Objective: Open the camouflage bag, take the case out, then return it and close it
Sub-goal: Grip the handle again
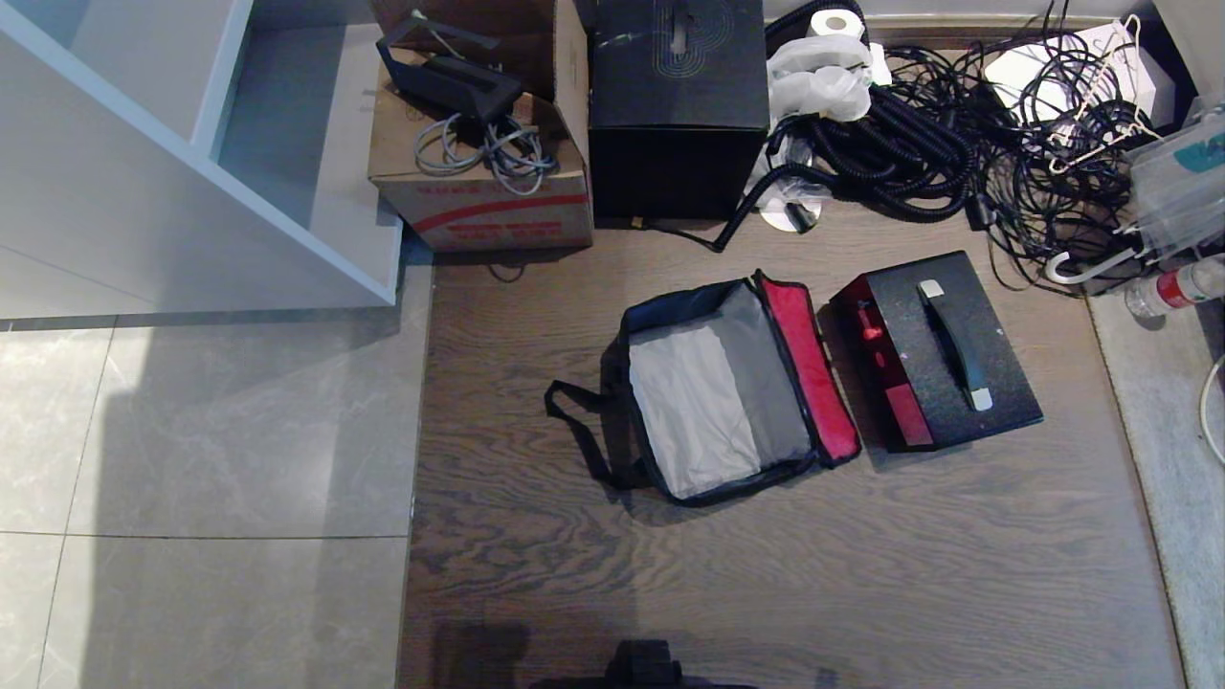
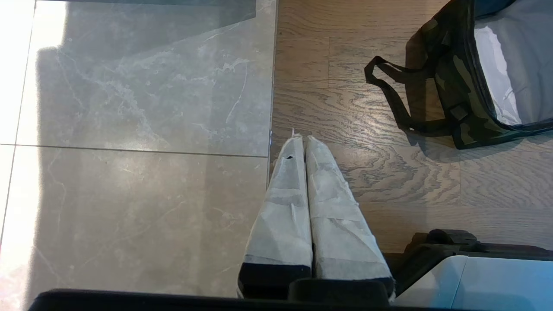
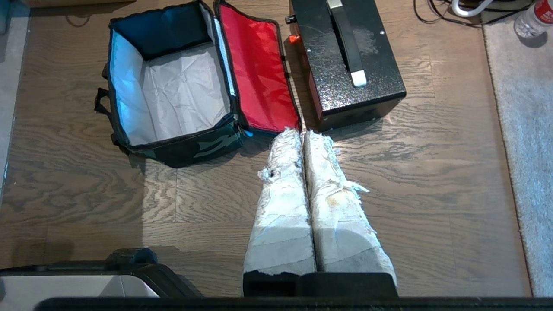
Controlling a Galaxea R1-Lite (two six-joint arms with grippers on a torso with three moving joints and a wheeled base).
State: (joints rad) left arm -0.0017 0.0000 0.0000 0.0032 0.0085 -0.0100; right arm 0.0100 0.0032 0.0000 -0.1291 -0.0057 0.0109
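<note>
The camouflage bag (image 1: 708, 392) (image 3: 173, 86) (image 2: 458, 86) stands open on the wood floor, its grey lining bare and its red lid (image 3: 257, 73) folded out to the right. Beside that lid stands the case (image 1: 943, 349) (image 3: 345, 60), black and speckled, bar handle on top, outside the bag. My right gripper (image 3: 302, 134) is shut and empty, hovering over the floor just short of the lid's corner and the case. Shut and empty too, my left gripper (image 2: 302, 139) hangs over the seam between tile and wood, left of the bag. Neither arm shows in the head view.
A cardboard box (image 1: 478, 182) with cables and a taller black box (image 1: 675, 115) stand behind the bag. Tangled black hoses and wires (image 1: 957, 144) fill the far right. A white shelf unit (image 1: 191, 163) stands at left, a grey rug (image 3: 522, 129) and a bottle (image 1: 1177, 287) at right.
</note>
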